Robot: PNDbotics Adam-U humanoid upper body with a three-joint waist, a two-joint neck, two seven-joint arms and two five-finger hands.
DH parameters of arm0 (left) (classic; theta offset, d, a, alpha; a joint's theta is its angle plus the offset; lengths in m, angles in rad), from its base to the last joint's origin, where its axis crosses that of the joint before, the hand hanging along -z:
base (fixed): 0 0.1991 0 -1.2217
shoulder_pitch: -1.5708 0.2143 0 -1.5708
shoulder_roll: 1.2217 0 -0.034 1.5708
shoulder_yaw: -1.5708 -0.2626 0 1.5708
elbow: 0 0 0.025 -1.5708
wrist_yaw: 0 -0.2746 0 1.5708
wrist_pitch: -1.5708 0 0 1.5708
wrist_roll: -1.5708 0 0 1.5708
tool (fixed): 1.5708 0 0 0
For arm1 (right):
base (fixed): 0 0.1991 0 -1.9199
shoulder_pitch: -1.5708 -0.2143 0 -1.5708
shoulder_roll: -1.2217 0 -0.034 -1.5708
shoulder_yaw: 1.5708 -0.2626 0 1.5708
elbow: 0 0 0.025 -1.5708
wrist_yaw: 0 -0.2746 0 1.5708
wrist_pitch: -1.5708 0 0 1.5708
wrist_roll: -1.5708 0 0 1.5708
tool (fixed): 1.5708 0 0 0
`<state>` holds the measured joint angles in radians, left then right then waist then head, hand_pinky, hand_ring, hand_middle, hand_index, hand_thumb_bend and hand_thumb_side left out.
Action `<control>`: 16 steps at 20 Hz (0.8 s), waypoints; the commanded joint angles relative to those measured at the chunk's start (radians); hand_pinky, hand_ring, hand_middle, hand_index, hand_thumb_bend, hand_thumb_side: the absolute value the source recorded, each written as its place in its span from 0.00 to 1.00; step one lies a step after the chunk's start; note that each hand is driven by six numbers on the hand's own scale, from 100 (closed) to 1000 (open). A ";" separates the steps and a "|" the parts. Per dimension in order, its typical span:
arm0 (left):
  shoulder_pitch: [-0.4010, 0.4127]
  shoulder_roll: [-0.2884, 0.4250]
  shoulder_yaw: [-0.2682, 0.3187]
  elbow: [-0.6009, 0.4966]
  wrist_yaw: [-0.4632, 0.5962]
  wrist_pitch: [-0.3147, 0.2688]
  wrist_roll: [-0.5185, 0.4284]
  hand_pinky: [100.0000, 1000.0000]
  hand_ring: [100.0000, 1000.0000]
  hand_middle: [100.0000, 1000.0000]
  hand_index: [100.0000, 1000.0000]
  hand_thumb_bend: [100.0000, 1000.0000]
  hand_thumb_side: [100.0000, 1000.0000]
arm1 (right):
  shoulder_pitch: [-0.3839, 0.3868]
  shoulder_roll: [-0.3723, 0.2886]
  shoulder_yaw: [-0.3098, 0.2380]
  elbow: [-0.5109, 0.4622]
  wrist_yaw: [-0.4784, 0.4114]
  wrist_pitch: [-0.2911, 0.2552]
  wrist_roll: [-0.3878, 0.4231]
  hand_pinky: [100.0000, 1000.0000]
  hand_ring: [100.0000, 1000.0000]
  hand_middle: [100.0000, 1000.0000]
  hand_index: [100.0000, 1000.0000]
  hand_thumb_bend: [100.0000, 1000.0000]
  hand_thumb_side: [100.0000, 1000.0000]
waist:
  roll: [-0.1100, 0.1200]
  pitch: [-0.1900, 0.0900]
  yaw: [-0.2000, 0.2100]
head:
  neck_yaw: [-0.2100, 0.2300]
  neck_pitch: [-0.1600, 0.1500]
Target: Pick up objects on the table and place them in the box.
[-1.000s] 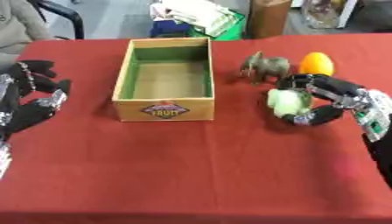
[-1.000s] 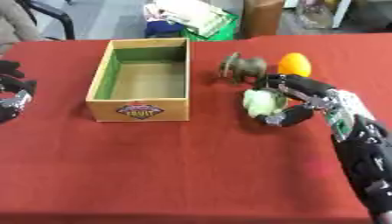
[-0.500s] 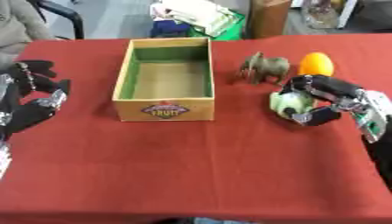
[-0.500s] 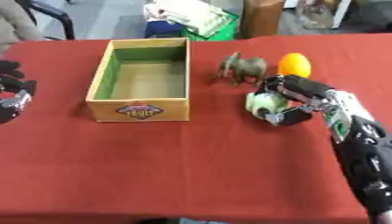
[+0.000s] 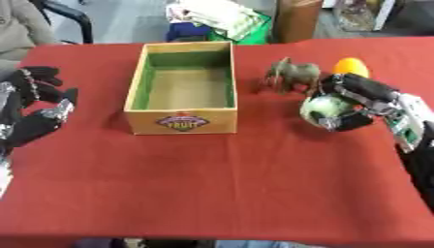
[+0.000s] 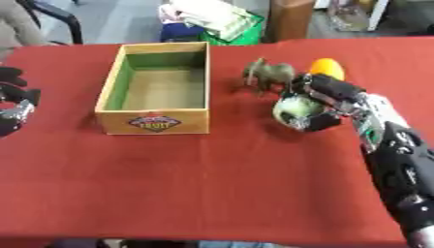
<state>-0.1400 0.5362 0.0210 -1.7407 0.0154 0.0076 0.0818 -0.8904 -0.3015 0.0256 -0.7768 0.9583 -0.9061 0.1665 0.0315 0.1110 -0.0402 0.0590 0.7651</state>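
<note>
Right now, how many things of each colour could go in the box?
Green: 1, the round green thing in the right hand.
Orange: 1, the orange thing.
Brown: 1, the toy animal.
Total: 3, all still outside the wooden box.

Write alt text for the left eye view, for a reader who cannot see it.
The right robot hand curls around a pale green ball on a red table, beside a toy elephant and an orange fruit. An empty wooden box sits left of them; the left robot hand rests open at the left edge.
</note>
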 commanded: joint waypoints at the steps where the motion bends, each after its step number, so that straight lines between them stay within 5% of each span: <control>1: -0.009 0.018 0.005 -0.021 0.005 0.000 0.000 0.56 0.53 0.53 0.71 0.26 0.09 | -0.054 0.005 0.012 -0.044 -0.075 -0.001 0.034 0.13 0.30 0.26 0.47 0.00 0.23 | -0.002 -0.016 0.004 | -0.003 0.000; 7: -0.024 0.020 -0.003 -0.026 0.010 -0.001 -0.008 0.56 0.53 0.53 0.71 0.26 0.09 | -0.130 0.055 0.019 -0.059 -0.192 -0.001 0.128 0.13 0.31 0.26 0.48 0.00 0.22 | -0.005 -0.014 0.031 | -0.007 -0.008; 16: -0.076 0.025 -0.032 -0.039 0.022 -0.001 -0.037 0.56 0.53 0.53 0.71 0.26 0.09 | -0.174 0.103 -0.004 -0.049 -0.252 -0.001 0.214 0.14 0.31 0.27 0.48 0.00 0.22 | -0.015 0.000 0.144 | -0.039 -0.038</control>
<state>-0.2015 0.5364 -0.0134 -1.7585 0.0322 0.0080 0.0509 -1.0351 -0.1962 0.0309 -0.8130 0.7189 -0.8455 0.3109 0.0121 0.1232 0.1087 0.0272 0.7414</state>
